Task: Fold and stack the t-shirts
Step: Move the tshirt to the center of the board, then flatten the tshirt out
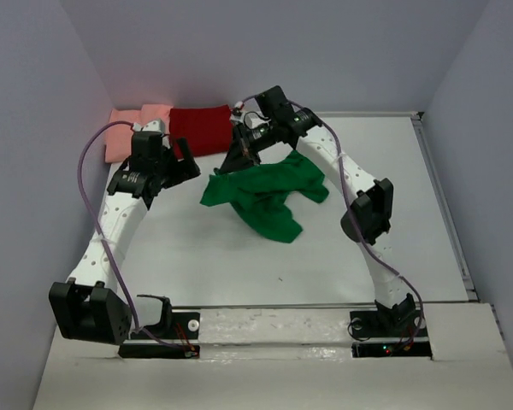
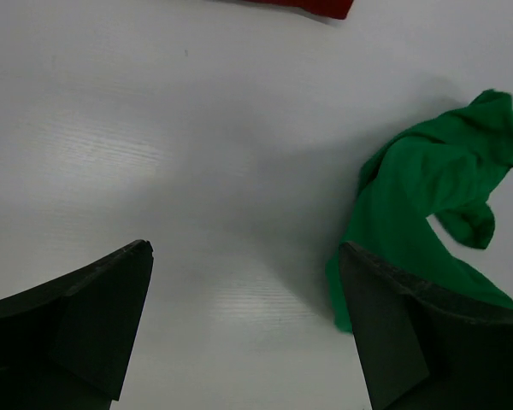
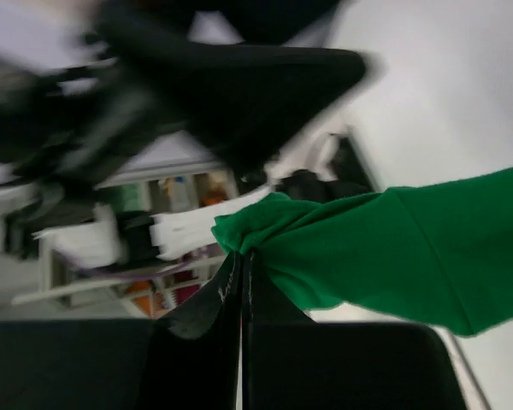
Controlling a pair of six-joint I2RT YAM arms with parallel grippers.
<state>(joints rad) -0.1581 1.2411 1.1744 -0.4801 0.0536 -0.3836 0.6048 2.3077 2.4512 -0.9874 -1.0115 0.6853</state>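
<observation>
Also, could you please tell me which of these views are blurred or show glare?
Right wrist view: the background is smeared by motion blur, though the green t-shirt pinched in the right gripper is fairly sharp. Left wrist view: sharp, with a soft bright sheen on the white table. Top external view: evenly lit and crisp, with only faint shadows.

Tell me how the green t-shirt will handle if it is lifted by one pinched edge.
Probably floppy: the green t-shirt lies crumpled in loose folds, draping from where the right gripper pinches it. Likely light: thin fabric, held by one small pinch. Pushed, it would likely bunch, not slide whole.
</observation>
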